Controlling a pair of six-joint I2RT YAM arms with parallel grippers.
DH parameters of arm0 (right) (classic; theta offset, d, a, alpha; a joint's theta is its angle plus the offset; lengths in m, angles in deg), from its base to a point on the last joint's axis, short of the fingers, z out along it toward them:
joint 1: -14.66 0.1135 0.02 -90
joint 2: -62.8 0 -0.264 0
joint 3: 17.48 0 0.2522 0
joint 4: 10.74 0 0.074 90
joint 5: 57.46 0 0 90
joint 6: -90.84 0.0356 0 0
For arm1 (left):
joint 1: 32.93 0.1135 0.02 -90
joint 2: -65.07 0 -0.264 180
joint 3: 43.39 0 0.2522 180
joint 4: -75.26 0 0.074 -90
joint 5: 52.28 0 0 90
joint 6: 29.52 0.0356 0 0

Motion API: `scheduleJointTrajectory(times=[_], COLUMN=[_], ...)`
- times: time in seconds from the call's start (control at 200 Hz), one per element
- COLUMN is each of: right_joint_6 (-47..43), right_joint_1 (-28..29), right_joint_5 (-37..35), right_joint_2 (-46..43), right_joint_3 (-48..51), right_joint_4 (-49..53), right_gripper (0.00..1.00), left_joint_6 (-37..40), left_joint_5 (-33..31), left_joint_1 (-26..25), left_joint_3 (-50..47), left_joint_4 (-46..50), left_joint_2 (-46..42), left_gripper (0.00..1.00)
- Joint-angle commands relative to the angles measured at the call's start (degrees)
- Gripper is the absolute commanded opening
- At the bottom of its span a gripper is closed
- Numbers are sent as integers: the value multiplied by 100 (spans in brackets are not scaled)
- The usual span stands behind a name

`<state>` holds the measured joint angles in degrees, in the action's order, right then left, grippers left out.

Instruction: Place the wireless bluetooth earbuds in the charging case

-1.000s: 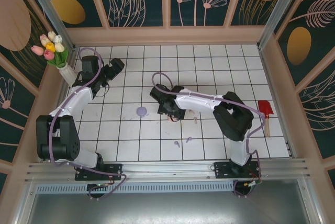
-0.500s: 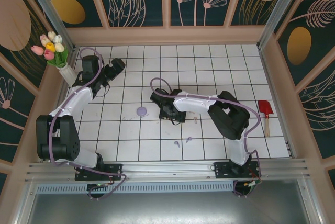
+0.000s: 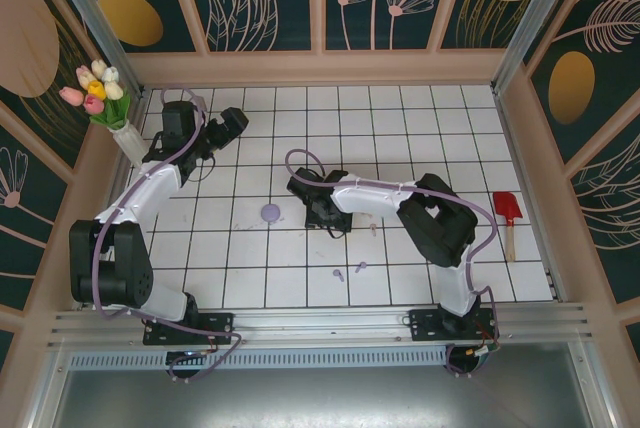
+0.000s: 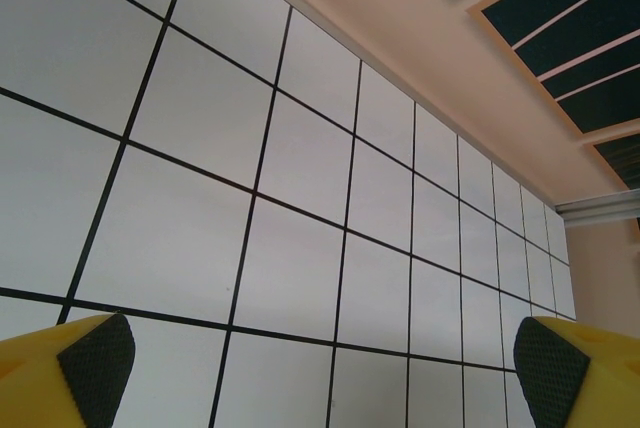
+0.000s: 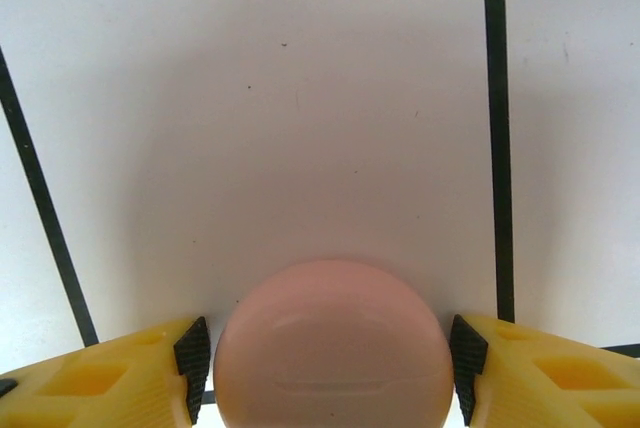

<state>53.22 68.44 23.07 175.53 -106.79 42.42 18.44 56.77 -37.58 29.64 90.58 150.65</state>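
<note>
A round pale pink charging case [image 5: 333, 333], lid closed, sits on the white tiles between the fingers of my right gripper [image 5: 330, 366]. Both black pads [image 5: 192, 356] are at its sides, but the gripper is still closing on it. In the top view that right gripper [image 3: 334, 220] is low over the table's middle and hides the pink case. A lilac charging case [image 3: 270, 212] lies just left of it. Two lilac earbuds [image 3: 350, 270] lie nearer the front, and a pink earbud [image 3: 373, 230] lies right of the gripper. My left gripper [image 3: 238, 120] hovers open at the back left with nothing between its pads [image 4: 95, 368].
A red toy shovel [image 3: 507, 212] lies by the right wall. A vase of tulips [image 3: 100, 98] stands in the back left corner. Wooden walls [image 3: 320, 68] ring the tiled table [image 3: 420, 118].
My right gripper has settled lower onto the pink case and its jaws have narrowed around it. The left gripper has shifted slightly right and toward the back.
</note>
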Motion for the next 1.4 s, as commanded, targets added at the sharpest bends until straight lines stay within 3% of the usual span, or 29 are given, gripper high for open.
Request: scheduleJointTrajectory(times=[0.0,0.771,1.066,1.396], right_joint_6=[-50,9,-95,-124], right_joint_1=[-25,-163,-750,-1629], right_joint_5=[24,-113,80,440], right_joint_2=[151,-62,-438,-391], right_joint_3=[53,-16,4,-6], right_joint_4=[7,-118,-757,-1458], right_gripper=[66,48,46,44], left_joint_6=[146,161,19,-375], left_joint_5=[-31,-235,346,394], left_joint_1=[-49,-91,-227,-638], left_joint_3=[138,-22,-326,-1032], left_joint_4=[80,87,-782,-1657], left_joint_2=[82,-71,-103,-74], left_gripper=[99,99,99,99])
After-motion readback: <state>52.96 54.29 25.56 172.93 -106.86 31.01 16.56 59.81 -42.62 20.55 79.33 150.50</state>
